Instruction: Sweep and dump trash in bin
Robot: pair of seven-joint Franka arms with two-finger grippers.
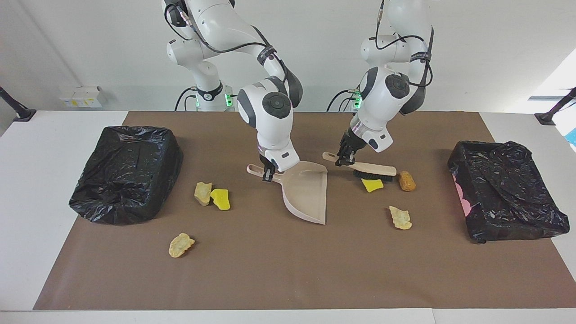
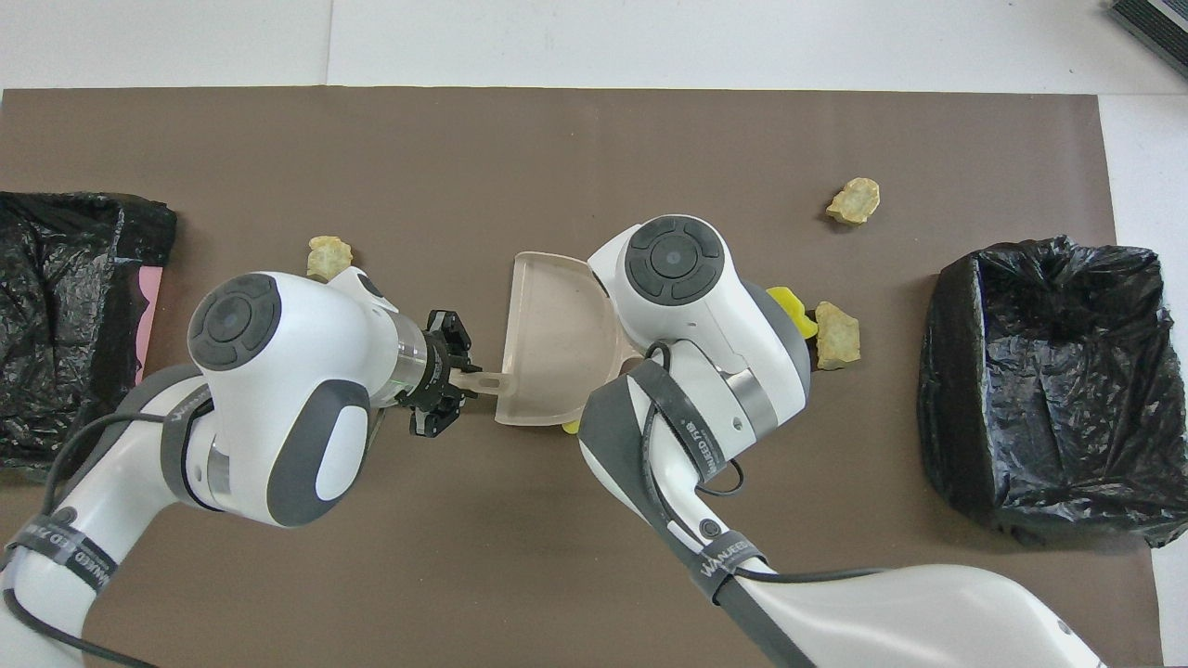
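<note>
Brown bench [image 1: 288, 279]: yellow, tan trash [image 1: 372, 185] scattered; left hand [image 1: 345, 158] grips brush [image 1: 375, 171], right hand [image 1: 268, 173] dustpan [image 1: 306, 191]; overhead hides brush head.

Right arm strap: you are seeing "WANJEED" in white capitals showing on the black band [image 2: 733, 560] wrapped around the white right arm [image 2: 835, 603].
Right arm upper strap: you are looking at the same white lettering running along the black band [image 2: 687, 429] nearer its wrist, only partly legible.
Left arm strap: you are seeing white letters showing on the black band [image 2: 58, 549] around the white left arm [image 2: 269, 408], too tilted to be reading in full.
</note>
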